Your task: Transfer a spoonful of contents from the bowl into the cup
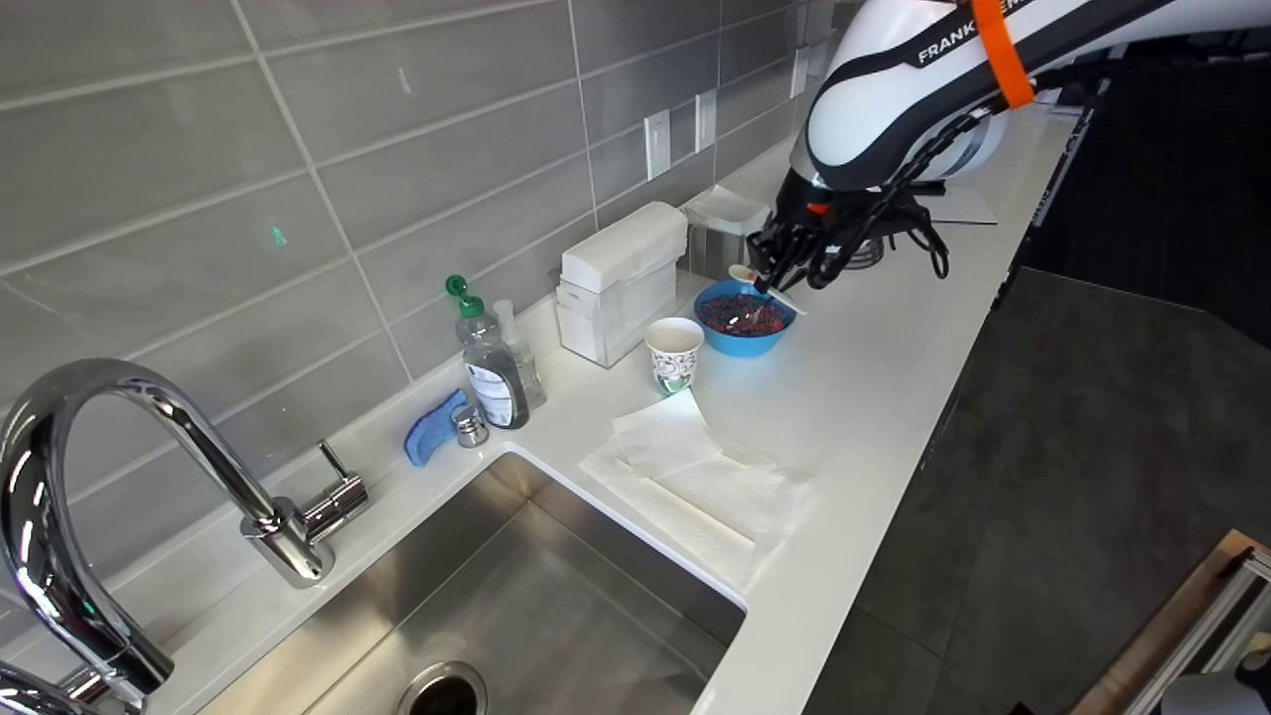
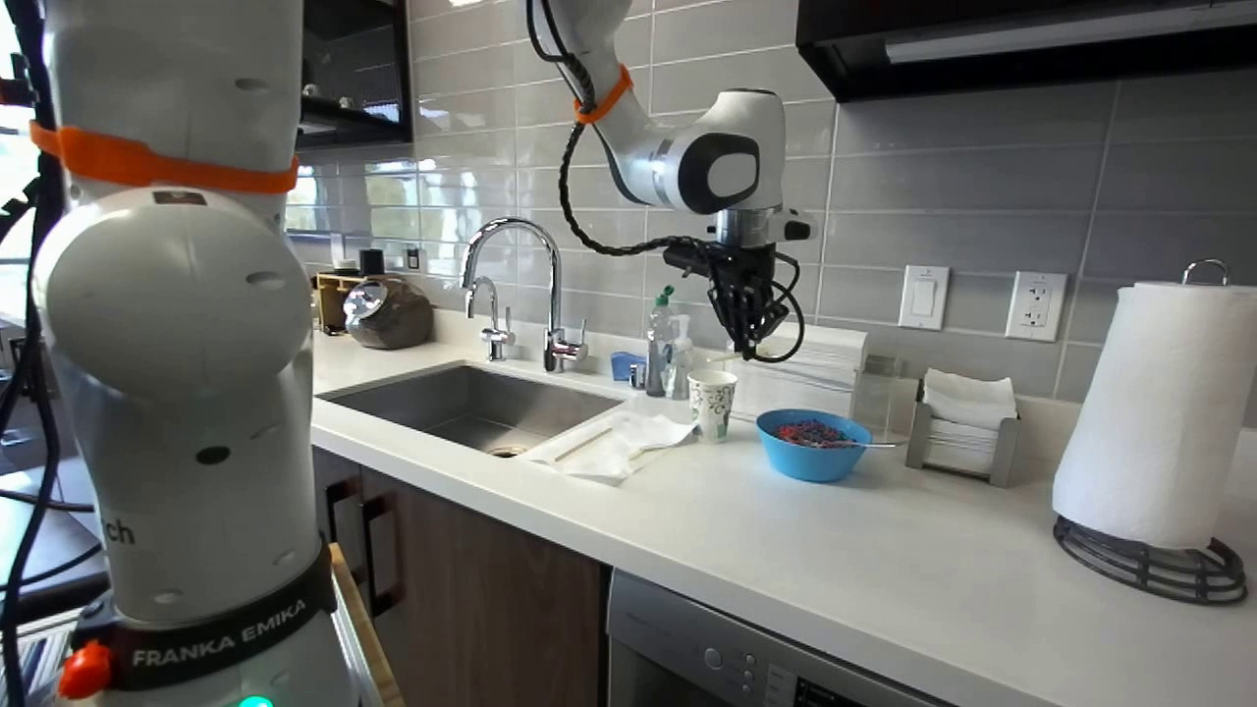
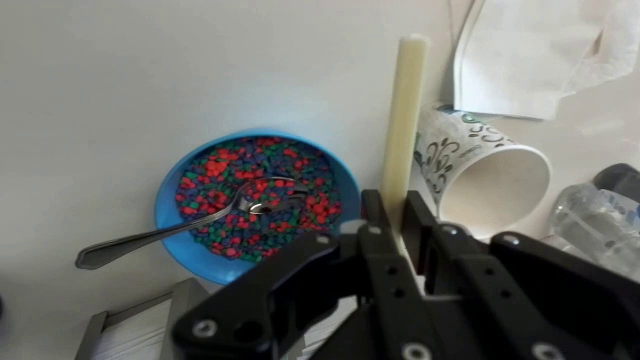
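Jaws are pretty snugly pinched on a pale stick, only its width between them, up over the bench. The blue bowl is nearer the back edge than the front, holding red, green and dark blue bits, plus a metal spoon with its handle poking over the rim. Cup stands upright just beside the bowl, toward the sink.

This is a kitchen, whether of a home or a workplace one cannot tell, shown by the steel sink and arched tap set in a white counter, the tiles behind, the soap and paper roll on top, and the cabinet and built-in appliance beneath.
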